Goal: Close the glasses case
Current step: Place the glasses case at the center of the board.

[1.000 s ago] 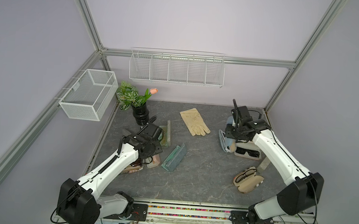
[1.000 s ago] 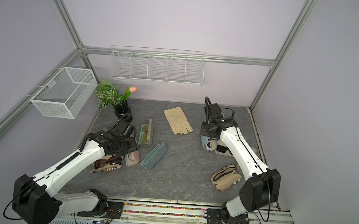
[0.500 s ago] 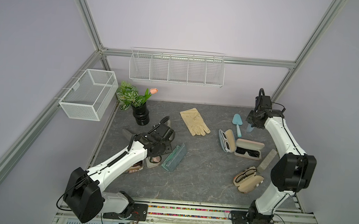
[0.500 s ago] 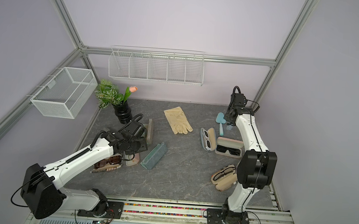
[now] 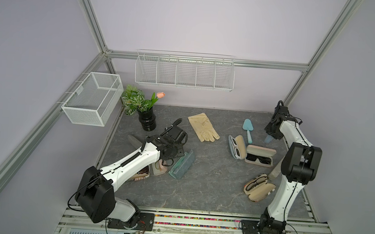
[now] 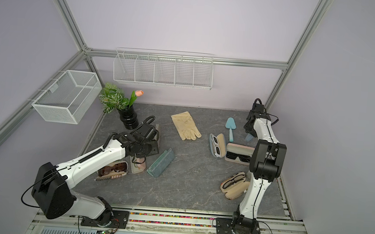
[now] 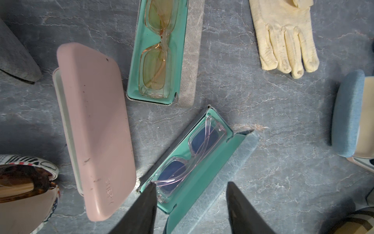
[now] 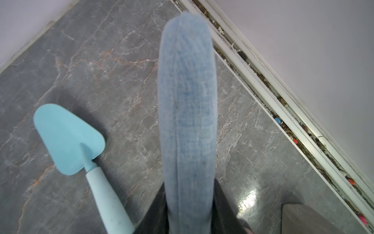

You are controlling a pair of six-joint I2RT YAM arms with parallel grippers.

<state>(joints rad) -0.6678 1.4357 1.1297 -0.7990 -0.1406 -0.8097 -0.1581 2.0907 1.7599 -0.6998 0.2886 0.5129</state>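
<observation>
While our left gripper [image 7: 189,183] hangs with its fingers spread wide and gripping nothing, the open teal-lined glasses case [image 7: 202,162] lies beneath them. In both top views it sits at about 9 o'clock from the middle of the table [image 5: 210,193]. One fingertip [image 7: 150,190] is over the case's end, where the arms of the clear-framed glasses [image 7: 194,150] lie folded; whether it touches we cannot tell. The other fingertip is at the outer edge of the lid flap, so tray and flap fall between the two. A half-shut pink case [image 7: 97,129] lies just beside the open one. At about 2 o'clock, near the back corner, our right gripper [image 8: 189,194] pinches a blue felt case [image 8: 187,101] by one end, with a blue trowel [image 8: 68,139] lying near it.
</observation>
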